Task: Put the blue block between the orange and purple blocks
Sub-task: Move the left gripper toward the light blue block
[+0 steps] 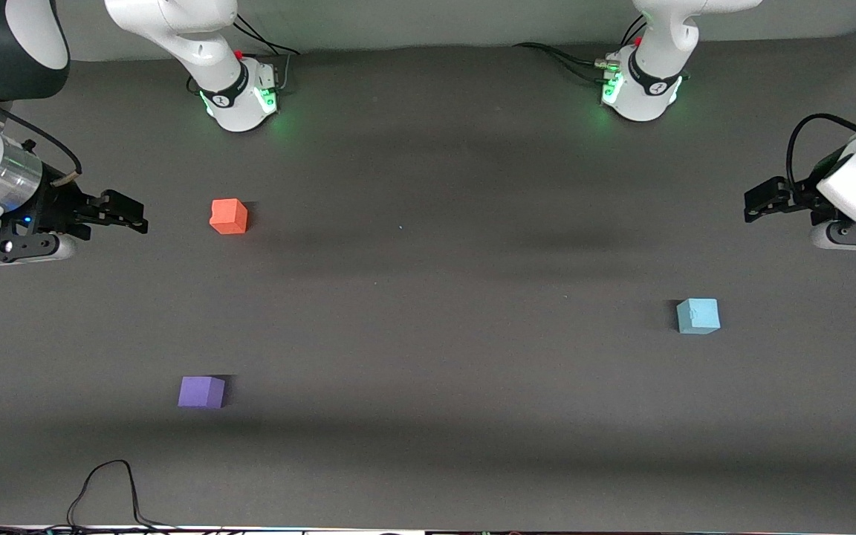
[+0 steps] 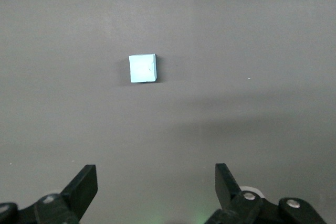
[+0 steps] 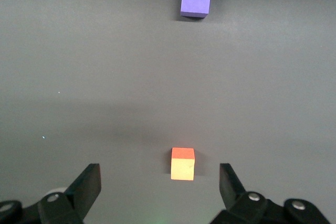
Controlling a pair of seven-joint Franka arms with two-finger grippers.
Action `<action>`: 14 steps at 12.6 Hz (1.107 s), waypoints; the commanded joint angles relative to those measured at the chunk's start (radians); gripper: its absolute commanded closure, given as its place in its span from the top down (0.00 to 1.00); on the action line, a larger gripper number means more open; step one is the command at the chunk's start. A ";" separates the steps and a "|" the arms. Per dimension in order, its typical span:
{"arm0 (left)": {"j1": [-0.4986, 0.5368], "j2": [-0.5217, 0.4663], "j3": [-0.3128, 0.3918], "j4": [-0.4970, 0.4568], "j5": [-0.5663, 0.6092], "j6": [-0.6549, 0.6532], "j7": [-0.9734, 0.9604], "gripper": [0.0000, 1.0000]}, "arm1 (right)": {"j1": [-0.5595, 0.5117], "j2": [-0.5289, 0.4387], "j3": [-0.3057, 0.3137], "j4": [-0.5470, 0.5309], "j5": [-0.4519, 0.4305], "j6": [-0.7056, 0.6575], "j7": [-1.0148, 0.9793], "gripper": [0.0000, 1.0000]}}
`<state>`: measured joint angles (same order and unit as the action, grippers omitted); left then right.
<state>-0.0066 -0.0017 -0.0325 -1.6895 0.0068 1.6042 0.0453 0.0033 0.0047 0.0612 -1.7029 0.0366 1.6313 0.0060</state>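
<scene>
The blue block (image 1: 698,316) sits on the desk (image 1: 428,297) near the left arm's end, so the left tool (image 1: 759,202) is the closer one. The block lies nearer the front camera than that tool, a little toward the middle. The left tool is wide open and holds nothing. The right tool (image 1: 127,215) waits beside the orange block (image 1: 229,216), open and empty too. The purple block (image 1: 201,391) sits nearer the front camera.
</scene>
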 commanded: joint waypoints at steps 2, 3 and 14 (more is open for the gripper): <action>-0.009 -0.004 0.014 0.014 -0.002 -0.021 0.022 1.00 | 0.004 -0.011 -0.001 -0.011 0.019 -0.002 0.005 1.00; -0.007 -0.003 0.016 0.016 -0.010 -0.023 0.024 1.00 | 0.004 -0.011 -0.001 -0.011 0.019 -0.002 0.005 1.00; 0.102 0.089 0.020 -0.416 0.002 0.588 0.162 1.00 | 0.004 -0.009 0.002 -0.011 0.019 -0.001 0.005 1.00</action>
<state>0.0988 0.0600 -0.0096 -2.0117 0.0088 2.0481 0.1934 0.0036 0.0051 0.0647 -1.7053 0.0366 1.6313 0.0060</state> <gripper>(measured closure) 0.000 0.000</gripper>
